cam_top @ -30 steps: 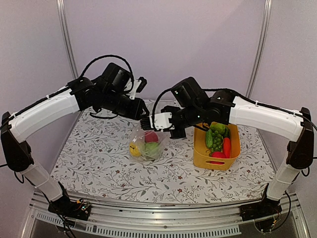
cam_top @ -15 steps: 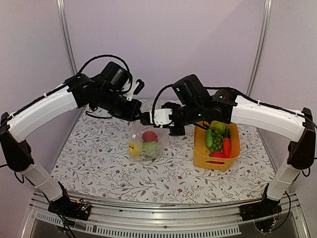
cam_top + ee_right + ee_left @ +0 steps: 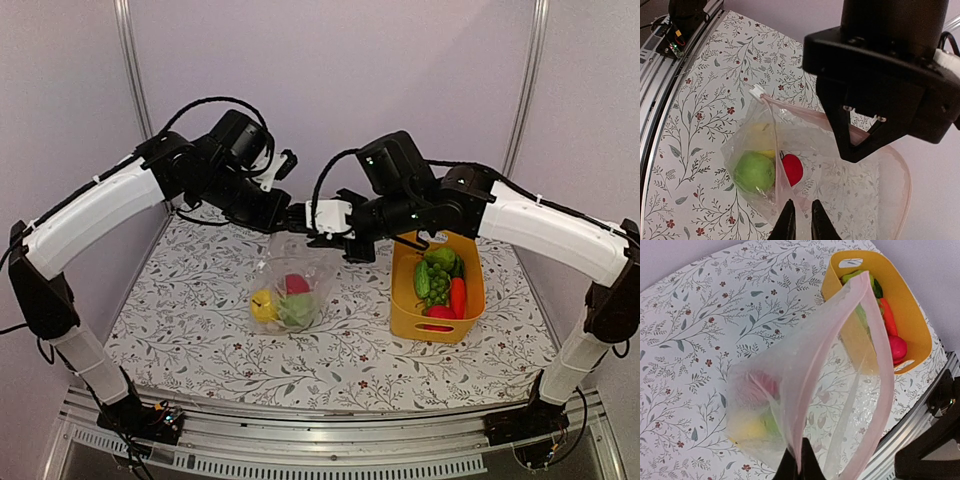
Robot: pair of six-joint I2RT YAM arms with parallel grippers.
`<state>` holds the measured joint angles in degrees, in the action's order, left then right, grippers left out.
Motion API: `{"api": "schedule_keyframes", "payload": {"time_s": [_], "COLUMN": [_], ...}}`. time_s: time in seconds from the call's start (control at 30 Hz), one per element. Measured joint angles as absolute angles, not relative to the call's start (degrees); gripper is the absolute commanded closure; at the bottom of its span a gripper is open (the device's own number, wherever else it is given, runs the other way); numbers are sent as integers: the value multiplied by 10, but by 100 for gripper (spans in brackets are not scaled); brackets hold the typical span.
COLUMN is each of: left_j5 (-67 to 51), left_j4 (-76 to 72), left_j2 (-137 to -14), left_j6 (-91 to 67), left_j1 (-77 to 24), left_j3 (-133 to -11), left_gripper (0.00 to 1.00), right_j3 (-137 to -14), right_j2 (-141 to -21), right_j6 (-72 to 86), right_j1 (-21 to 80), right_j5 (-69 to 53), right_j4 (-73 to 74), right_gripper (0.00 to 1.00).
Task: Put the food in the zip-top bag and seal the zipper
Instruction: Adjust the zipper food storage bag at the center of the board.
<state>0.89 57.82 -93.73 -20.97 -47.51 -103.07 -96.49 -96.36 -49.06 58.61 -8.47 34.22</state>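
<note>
**Q:** Where is the zip-top bag?

**A:** It is at the centre of the overhead view, hanging from the left gripper, with the right gripper close beside it. Its bottom sags down to the flower-patterned table. I cannot tell whether it rests there.

**Q:** What are the hands doing?

**A:** The left gripper reaches in from the upper left, with its fingers pinched tight on the bag's rim. The right gripper comes in from the right. Its fingers are drawn close together with the film of the rim between them, letting go of the opposite side.

**Q:** Is the bag sealed?

**A:** No. In the left wrist view the zipper, a pink-tinted strip, runs in an open loop around the mouth.

**Q:** And the food?

**A:** Three pieces lie at the bottom of the bag: a yellow piece, a red piece and a green piece. Right of centre stands a yellow basket. It holds the cucumber, the grape bunch, the carrot and the pear.
</note>
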Motion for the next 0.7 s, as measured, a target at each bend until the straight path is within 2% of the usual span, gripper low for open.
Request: {"api": "schedule_keyframes", "payload": {"time_s": [0.03, 0.13, 0.23, 0.43, 0.7], "left_j5": [9, 9, 9, 9, 11], "left_j4": [580, 580, 577, 573, 551], "left_j2": [-945, -953, -953, -953, -944], "left_j6": [-209, -208, -207, -205, -201], "left_j1": [-475, -475, -475, -475, -475], "left_j3": [-1024, -1011, -1008, -1006, -980], "left_gripper": [100, 100, 100, 100, 100], "right_j3": [-965, -966, -966, -943, -870], "right_j2": [-962, -958, -952, -917, -834], "right_j6": [-490, -486, -481, -460, -433], "right_j1": [586, 586, 586, 559, 413], "right_j5": [-84, -84, -83, -114, -162], "right_j4": [343, 346, 348, 353, 357], "right_gripper": [88, 76, 69, 66, 66]}}
